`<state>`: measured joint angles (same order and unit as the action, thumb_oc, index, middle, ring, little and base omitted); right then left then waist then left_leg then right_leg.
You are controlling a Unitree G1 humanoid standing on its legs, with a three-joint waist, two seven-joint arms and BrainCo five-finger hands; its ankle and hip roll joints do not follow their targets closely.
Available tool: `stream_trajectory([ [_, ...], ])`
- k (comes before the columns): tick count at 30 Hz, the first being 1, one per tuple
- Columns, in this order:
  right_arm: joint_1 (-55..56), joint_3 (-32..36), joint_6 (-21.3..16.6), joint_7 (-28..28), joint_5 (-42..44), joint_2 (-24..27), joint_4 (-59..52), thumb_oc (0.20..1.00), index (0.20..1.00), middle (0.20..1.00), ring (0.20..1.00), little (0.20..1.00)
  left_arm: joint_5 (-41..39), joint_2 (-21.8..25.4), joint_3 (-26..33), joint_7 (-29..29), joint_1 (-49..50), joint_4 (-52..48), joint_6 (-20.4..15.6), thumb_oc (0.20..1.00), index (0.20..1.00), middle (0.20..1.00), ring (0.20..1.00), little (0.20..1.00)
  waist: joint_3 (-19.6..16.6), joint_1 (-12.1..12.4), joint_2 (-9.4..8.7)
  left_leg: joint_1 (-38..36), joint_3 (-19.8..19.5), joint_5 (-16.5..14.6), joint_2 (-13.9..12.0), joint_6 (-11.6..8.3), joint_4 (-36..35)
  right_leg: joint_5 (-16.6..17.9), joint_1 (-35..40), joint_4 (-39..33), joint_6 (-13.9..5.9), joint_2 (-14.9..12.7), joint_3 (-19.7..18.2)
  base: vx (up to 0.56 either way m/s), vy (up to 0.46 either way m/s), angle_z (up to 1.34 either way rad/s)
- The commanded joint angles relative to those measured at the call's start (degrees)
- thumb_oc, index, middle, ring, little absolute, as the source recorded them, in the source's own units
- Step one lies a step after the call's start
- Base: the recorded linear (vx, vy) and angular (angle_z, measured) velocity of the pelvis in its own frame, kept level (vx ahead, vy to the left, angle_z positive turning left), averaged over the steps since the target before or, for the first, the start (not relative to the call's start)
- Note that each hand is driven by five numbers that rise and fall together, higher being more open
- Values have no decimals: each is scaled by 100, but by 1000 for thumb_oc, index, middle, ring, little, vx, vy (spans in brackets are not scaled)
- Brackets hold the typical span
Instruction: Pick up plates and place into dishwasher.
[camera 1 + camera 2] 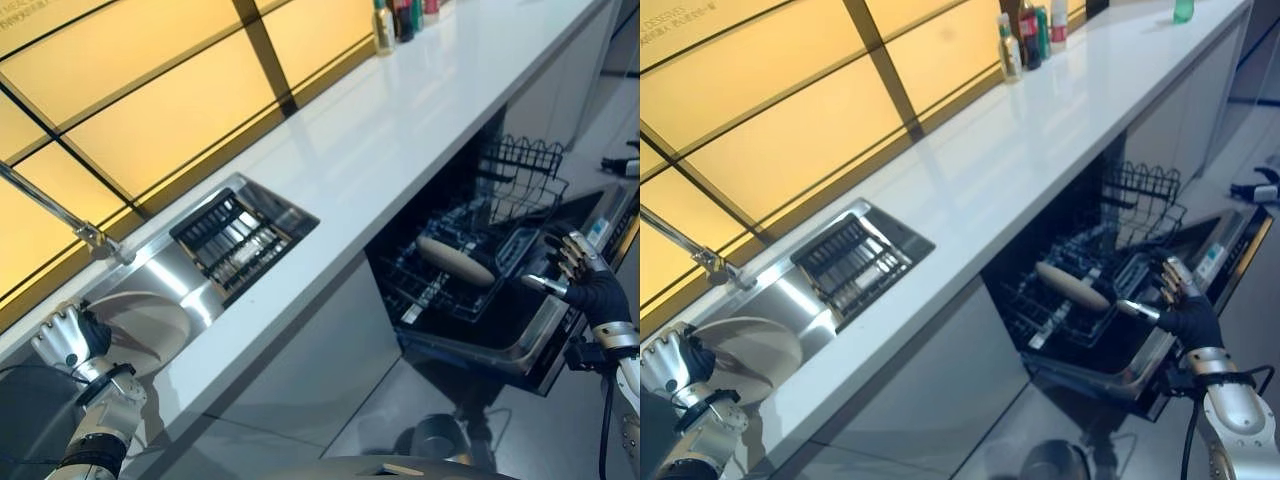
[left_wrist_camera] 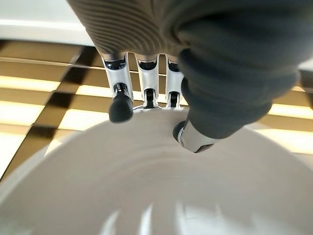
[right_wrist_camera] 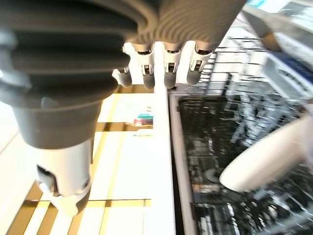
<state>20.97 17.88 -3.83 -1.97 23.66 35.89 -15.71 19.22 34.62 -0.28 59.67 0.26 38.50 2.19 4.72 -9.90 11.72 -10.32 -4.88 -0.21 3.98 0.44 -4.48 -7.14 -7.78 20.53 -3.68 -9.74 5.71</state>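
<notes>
Gripping a white plate [image 1: 140, 330] at lower left of the left eye frame, left hand [image 1: 65, 340] pinching its near rim, fingers [image 2: 120, 105] curling over the edge and thumb [image 2: 193, 139] pressing the inner face, as shown close up in the left wrist view. Sitting in the steel sink [image 1: 255, 195], that plate, tilting up toward the hand, beside the dark drain rack [image 1: 235, 240] at centre left. Hanging at lower right, right hand [image 1: 580, 280], fingers relaxed and spread, clamping on nothing, hovering just over the open dishwasher door [image 1: 520, 340]. Standing further in, at centre right, a second pale plate [image 1: 455, 262] already on edge in the lower dishwasher rack [image 1: 440, 280], long axis running lower right to upper left. Judging the coming move: rack lying well to the right of the held plate, across the white counter [image 1: 400, 120], so the right hand being far nearer the target than the left. Showing only in the right wrist view, the rack's wires close up; the eye views giving the bottles [image 1: 1025, 35] at top centre, farthest off.
</notes>
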Motion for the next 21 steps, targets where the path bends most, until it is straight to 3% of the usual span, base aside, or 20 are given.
stream_trajectory([
  [1, -179, 63, -502, 50, -34, -209, -476, 1000, 1000, 1000, 1000, 1000, -226, 420, 622, 89, -102, -515, -616, 200, 200, 200, 200, 200, -436, 256, -392, 254, 153, -18, 324, 50, 120, 892, 994, -2151, -141, 151, 42, -11, -96, 9],
  [12, -456, -246, -538, -59, -131, -578, -626, 1000, 1000, 1000, 1000, 1000, -584, 174, 983, -516, 59, -1746, -1278, 200, 200, 200, 200, 200, -718, 526, -681, 314, 50, -75, 257, 60, 182, 834, 1267, -2387, -47, 322, 60, -20, -52, 8],
  [18, -759, -532, -805, -220, -132, -717, -631, 1000, 1000, 1000, 1000, 1000, -1081, -48, 843, -1463, -91, -2651, -1851, 200, 200, 200, 200, 200, -761, 635, -790, 358, 44, -113, 227, 82, 198, 828, 1328, -2469, -42, 376, 72, -43, -37, -1],
  [21, -1024, -786, -939, -320, -218, -788, -593, 1000, 1000, 1000, 1000, 1000, -1841, -353, 687, -2078, -216, -3228, -2095, 200, 200, 200, 200, 200, -765, 716, -832, 359, 36, -129, 207, 94, 187, 828, 1374, -2521, -48, 401, 85, -57, -32, 1],
])
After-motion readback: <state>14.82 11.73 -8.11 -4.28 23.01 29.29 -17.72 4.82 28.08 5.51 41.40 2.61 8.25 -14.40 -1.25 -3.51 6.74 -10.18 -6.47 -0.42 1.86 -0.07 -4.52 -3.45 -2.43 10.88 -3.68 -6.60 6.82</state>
